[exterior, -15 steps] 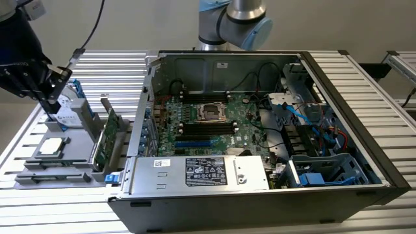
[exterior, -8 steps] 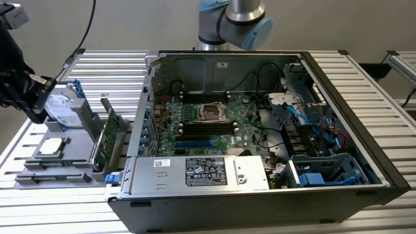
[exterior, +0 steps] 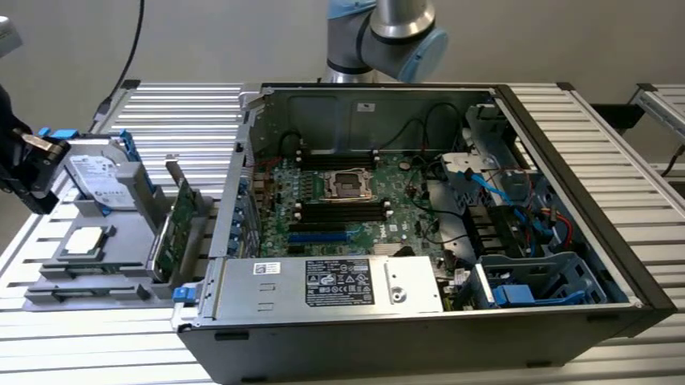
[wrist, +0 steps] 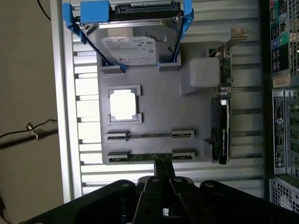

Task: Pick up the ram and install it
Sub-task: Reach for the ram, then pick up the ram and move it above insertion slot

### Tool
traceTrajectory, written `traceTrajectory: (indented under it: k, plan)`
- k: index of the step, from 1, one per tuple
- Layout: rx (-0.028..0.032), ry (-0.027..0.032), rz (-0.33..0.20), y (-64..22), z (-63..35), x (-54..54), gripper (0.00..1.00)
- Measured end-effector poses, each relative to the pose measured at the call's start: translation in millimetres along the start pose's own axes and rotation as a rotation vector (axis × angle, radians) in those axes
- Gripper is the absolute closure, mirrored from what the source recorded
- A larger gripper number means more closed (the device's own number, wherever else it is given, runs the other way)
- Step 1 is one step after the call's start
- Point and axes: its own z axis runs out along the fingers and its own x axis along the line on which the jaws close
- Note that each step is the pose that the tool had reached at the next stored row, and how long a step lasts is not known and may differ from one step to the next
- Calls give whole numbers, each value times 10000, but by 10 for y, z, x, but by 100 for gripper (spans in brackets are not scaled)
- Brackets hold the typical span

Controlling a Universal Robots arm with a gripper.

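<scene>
Two ram sticks lie on edge in the slots of a grey tray (wrist: pixel 159 100): one ram (wrist: pixel 149 136) farther from my fingers, and the other ram (wrist: pixel 140 157) closest to them. My gripper (wrist: pixel 163 169) is shut with nothing in it, and its tips show just over the end of the closer stick, at some height above the tray. In the exterior view, the gripper (exterior: pixel 32 164) hangs at the left edge above the tray (exterior: pixel 118 241), whose front slots hold the ram (exterior: pixel 91 278). The motherboard's black slots (exterior: pixel 340 212) lie inside the open computer case (exterior: pixel 557 184).
On the tray also stand a hard drive in a blue bracket (wrist: pixel 128 44), a square silver processor chip (wrist: pixel 124 105) and a larger green card on edge (wrist: pixel 223 126). The case's power supply (exterior: pixel 332 285) and drive cage (exterior: pixel 535 281) line its front.
</scene>
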Motion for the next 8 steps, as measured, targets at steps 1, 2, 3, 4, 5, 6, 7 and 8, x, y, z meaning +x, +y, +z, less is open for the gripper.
traceTrajectory:
  k: [1,2,3,4,5,6,7,8]
  plan:
    - [0,0,0,0,0,0,89]
    - [1,1,1,0,0,1,89]
    - [0,0,1,0,0,1,89]
    - [1,1,1,0,-1,1,89]
    - [0,1,1,0,0,1,89]
    - [1,1,1,0,0,0,89]
    - [1,1,1,0,-1,1,89]
    - [1,1,1,0,-1,1,89]
